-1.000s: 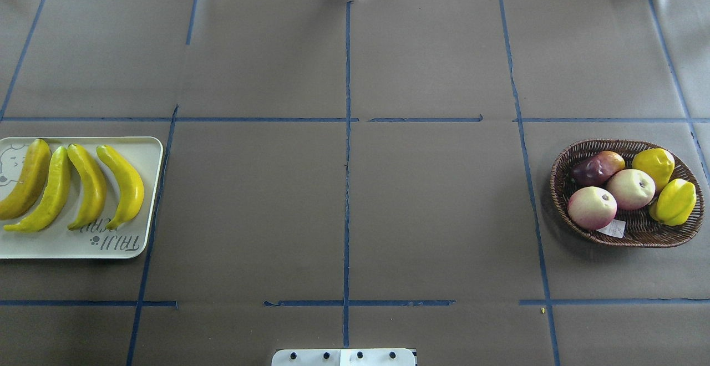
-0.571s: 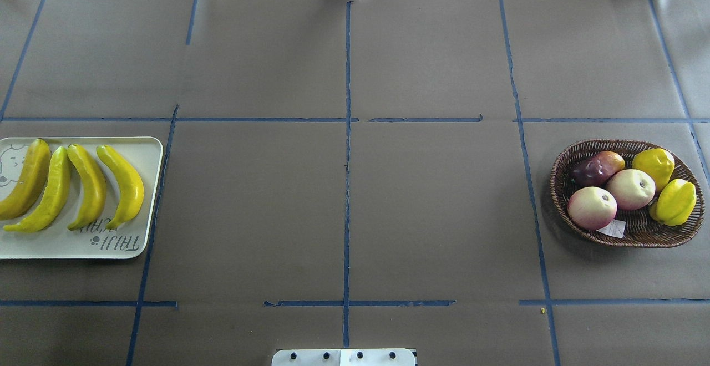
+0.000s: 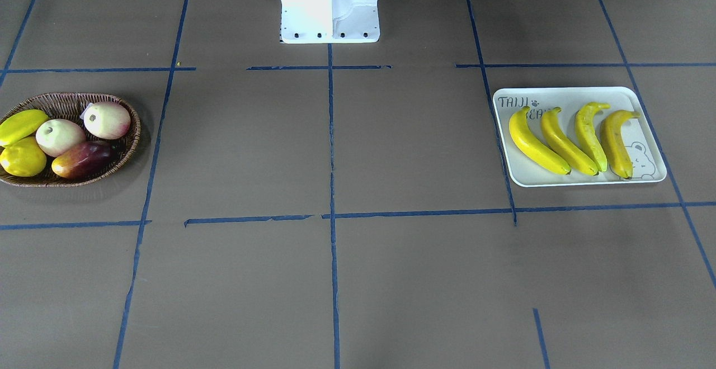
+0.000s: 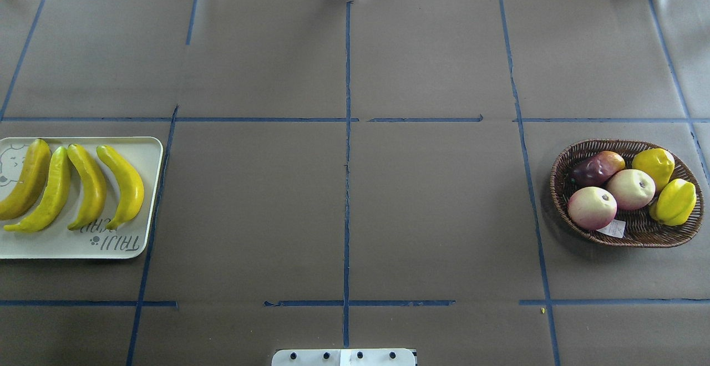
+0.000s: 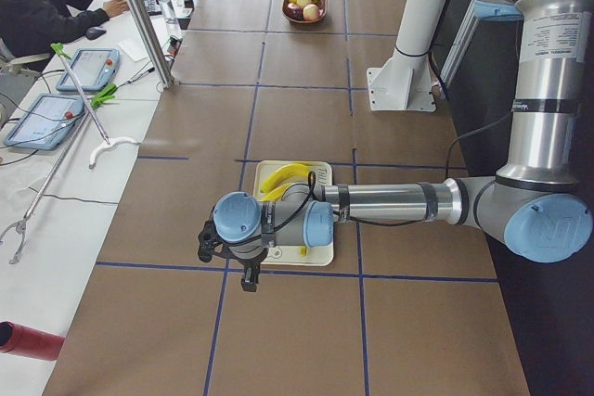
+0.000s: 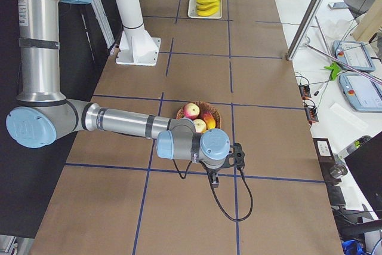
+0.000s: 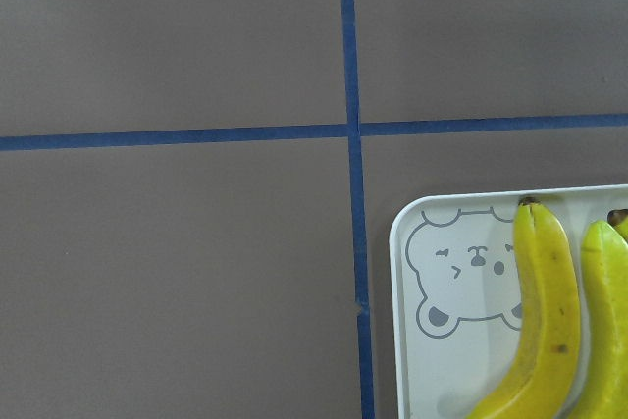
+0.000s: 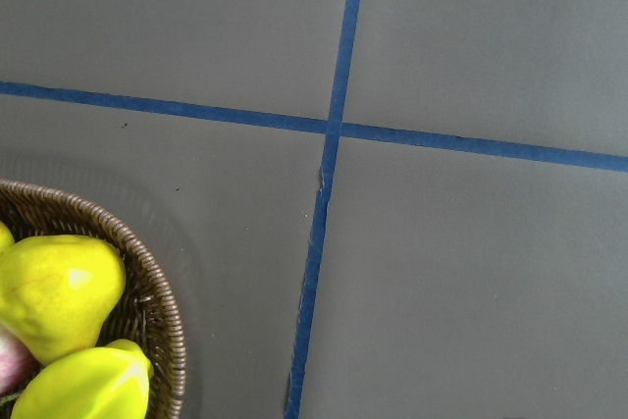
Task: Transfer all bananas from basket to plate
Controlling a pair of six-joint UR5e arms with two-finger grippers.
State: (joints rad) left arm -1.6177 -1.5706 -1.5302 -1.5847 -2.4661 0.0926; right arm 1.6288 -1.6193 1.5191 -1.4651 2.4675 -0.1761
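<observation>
Tabletop (image 4: 432, 205) covered in brown paper, crossed by blue tape lines (image 4: 347, 188), white plate (image 4: 61, 244) at the left edge, wicker basket (image 4: 643, 235) near the right edge, white robot base (image 3: 330, 17) mid robot-side edge.

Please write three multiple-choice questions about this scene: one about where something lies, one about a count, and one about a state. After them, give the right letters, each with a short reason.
1. Where do the bananas lie?
A. in the basket
B. on the plate
C. some in each

2. How many bananas are there?
A. two
B. three
C. four

3. What is the state of the basket?
A. empty
B. holds other fruit, but no banana
C. tipped over

Answers:
1 B, since all of them lie side by side on the white plate.
2 C, since the overhead view shows four.
3 B, since it stands upright with apples and other fruit, none of them a banana.
</observation>
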